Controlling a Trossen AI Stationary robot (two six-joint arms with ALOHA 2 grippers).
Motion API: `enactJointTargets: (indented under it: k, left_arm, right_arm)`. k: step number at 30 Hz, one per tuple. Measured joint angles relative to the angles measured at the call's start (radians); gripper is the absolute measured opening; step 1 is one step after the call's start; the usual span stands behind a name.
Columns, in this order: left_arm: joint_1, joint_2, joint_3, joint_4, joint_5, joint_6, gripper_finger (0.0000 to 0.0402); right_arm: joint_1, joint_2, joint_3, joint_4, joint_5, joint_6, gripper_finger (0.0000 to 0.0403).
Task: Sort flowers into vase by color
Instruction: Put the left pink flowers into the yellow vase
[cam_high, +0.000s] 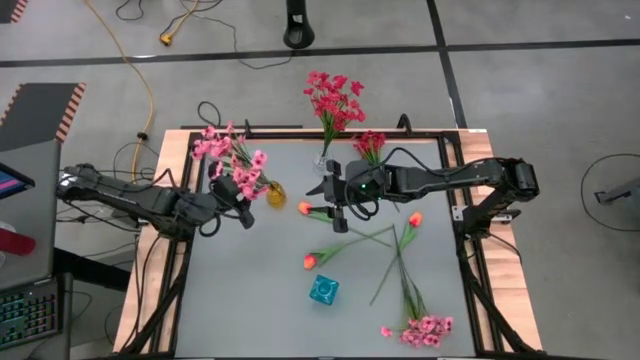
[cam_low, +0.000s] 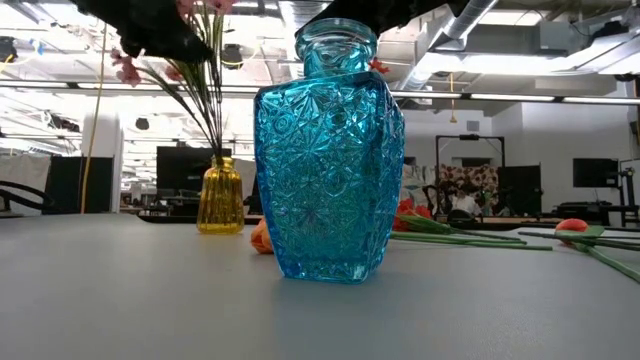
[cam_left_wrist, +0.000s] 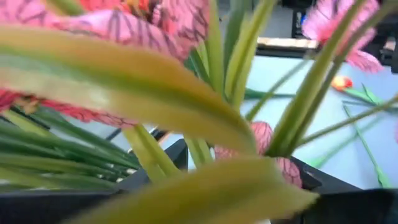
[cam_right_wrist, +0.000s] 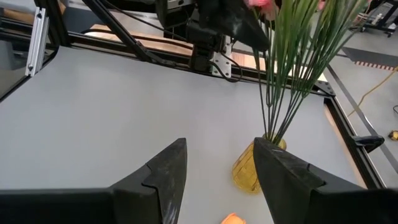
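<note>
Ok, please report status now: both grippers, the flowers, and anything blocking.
Left gripper among pink flowers in yellow vase. Right gripper open, empty, above an orange tulip. Blue vase empty. More tulips and a pink spray lie on table. Nothing blocking.

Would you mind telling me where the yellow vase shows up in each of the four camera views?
High view: the yellow vase is left of centre, by the left gripper.
Low view: left of the blue vase, farther back.
Left wrist view: not visible; leaves and pink blossoms fill it.
Right wrist view: low, behind the right gripper, partly hidden.
Shared landmark: the green stems rising from it.
</note>
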Motion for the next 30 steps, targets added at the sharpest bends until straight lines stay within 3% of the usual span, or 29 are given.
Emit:
enactJointTargets:
  k: [9, 21, 30]
  left_arm:
    - [0.001, -0.083, 0.000, -0.143, 0.152, 0.001, 0.0165]
    - [0.001, -0.229, 0.000, -0.322, 0.275, -0.030, 0.0165]
    - [0.001, -0.248, 0.000, -0.468, 0.501, -0.154, 0.0165]
  right_arm:
    - [0.000, 0.000, 0.000, 0.000, 0.000, 0.000, 0.0211]
    - [0.000, 0.000, 0.000, -0.022, 0.000, 0.000, 0.0211]
    - [0.009, 0.000, 0.000, -0.035, 0.000, 0.000, 0.0211]
